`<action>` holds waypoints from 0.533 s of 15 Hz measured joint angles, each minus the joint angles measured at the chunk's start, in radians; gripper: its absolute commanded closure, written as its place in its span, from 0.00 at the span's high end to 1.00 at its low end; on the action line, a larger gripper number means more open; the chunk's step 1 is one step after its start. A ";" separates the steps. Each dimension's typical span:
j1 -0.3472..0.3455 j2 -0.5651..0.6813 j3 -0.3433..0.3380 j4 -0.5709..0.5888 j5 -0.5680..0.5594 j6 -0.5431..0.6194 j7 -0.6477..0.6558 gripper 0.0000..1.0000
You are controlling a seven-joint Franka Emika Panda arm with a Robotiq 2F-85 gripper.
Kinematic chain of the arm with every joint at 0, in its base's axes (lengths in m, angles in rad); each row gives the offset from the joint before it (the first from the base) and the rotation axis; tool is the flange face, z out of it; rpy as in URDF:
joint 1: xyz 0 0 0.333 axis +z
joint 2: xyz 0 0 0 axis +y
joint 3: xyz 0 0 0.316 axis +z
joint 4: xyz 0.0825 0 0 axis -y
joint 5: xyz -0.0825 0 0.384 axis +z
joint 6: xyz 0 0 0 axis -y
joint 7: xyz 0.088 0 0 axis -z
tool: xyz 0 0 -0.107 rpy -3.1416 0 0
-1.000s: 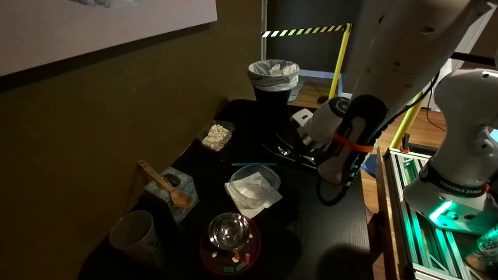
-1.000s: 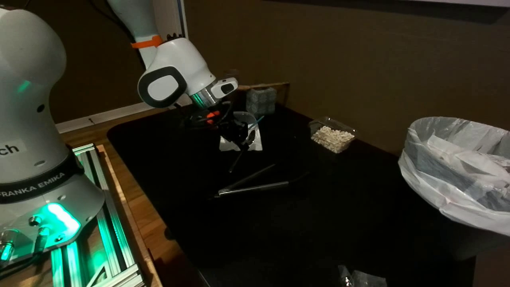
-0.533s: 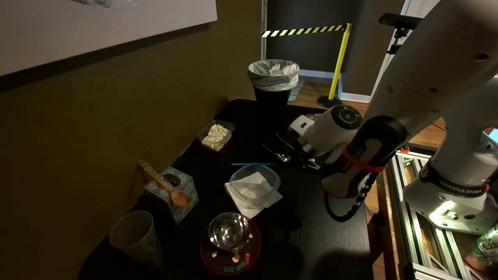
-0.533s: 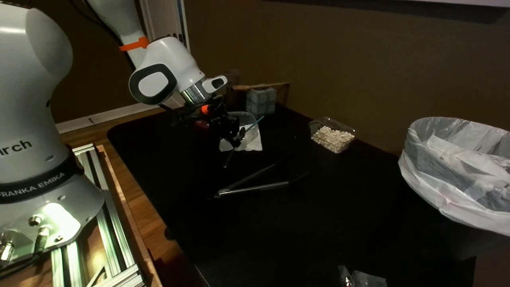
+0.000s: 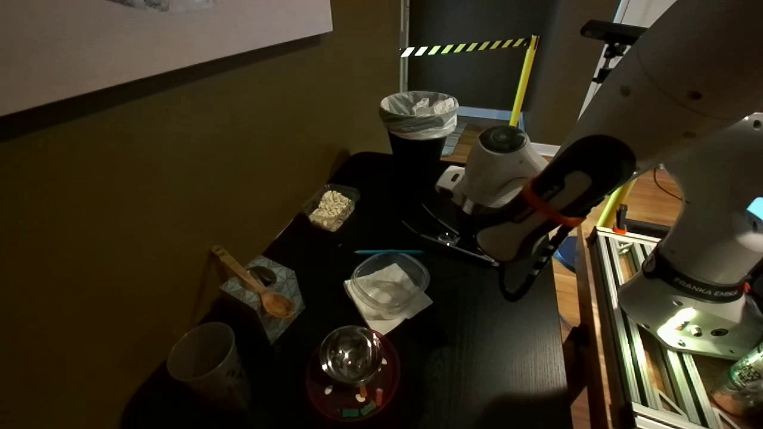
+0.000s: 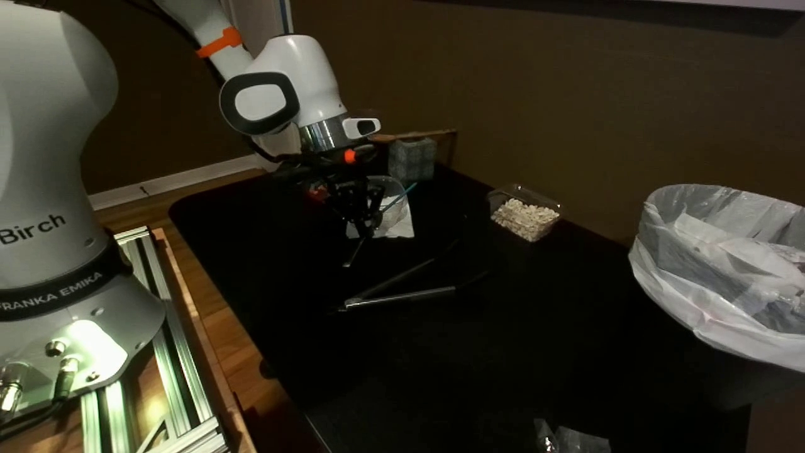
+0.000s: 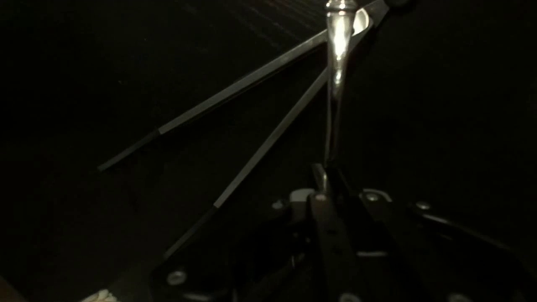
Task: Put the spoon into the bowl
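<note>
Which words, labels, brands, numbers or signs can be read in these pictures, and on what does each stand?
"FRANKA EMIKA": black curved band around the white robot base.
"Birch": white rounded arm section.
Too small or blurred to read: marks on the black elongated arm cover and the printed see-through container.

Counter (image 5: 506,339): black, wood-grained
White napkin (image 5: 383,325): clock's center, in an exterior view
Blue pencil (image 5: 388,252): 12 o'clock
Tongs (image 7: 243,84): between 1 and 2 o'clock, arms spread
Dark red plate (image 5: 343,400): 7 o'clock
Translucent cup (image 5: 213,386): 8 o'clock
Patterned gray box (image 5: 287,283): 9 o'clock
Clear plastic tub (image 5: 351,195): 11 o'clock
</note>
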 measured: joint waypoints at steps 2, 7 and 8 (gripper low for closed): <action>0.129 0.007 -0.145 0.004 -0.116 -0.108 0.009 0.02; 0.368 -0.068 -0.380 0.056 -0.509 -0.193 0.101 0.02; 0.396 -0.099 -0.417 0.081 -0.571 -0.233 0.128 0.09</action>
